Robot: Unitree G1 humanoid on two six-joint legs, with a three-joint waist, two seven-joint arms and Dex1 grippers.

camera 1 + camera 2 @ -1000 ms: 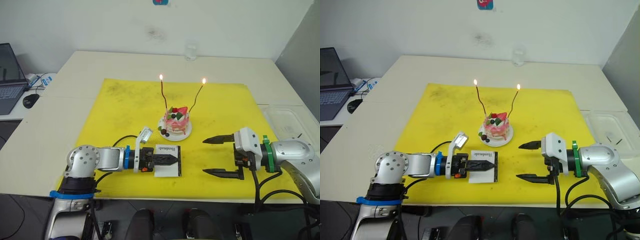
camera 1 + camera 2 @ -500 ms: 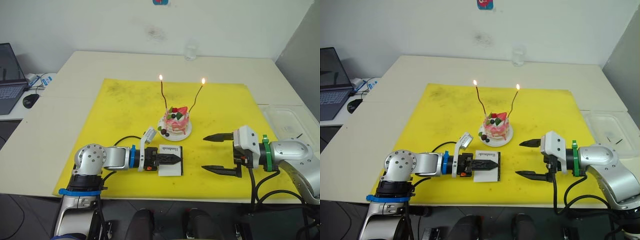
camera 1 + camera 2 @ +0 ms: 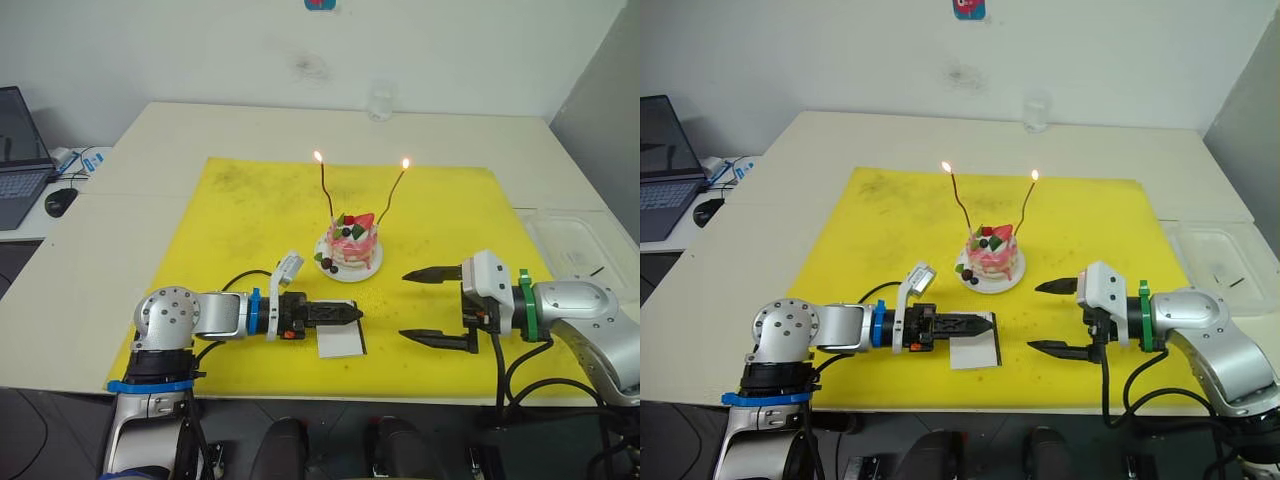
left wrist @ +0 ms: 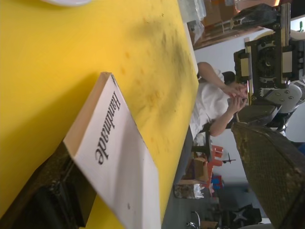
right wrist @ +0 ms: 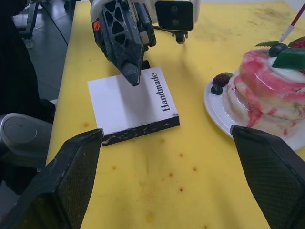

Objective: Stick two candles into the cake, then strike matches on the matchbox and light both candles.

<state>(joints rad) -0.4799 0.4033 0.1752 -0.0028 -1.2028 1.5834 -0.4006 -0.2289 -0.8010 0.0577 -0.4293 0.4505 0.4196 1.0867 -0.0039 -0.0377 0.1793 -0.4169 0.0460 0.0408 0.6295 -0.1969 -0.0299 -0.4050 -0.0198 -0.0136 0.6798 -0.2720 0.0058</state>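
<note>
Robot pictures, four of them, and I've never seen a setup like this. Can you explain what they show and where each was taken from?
This is a humanoid robot with two arms. The two wide pictures come from cameras in its head, looking down over a table. The two close ones come from a camera on each wrist. On a yellow mat sits a small pink cake with two thin candles, both lit. The left arm reaches over a white matchbox. The right arm has its jaws open, holding nothing.

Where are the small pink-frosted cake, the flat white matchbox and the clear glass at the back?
Small round pink-frosted cake [image 3: 352,243]: left eye view, on its frosted side.
Flat white rectangular matchbox [image 5: 125,103]: right wrist view, on its white top face.
Clear glass [image 3: 380,103]: left eye view, on its wall.
</note>
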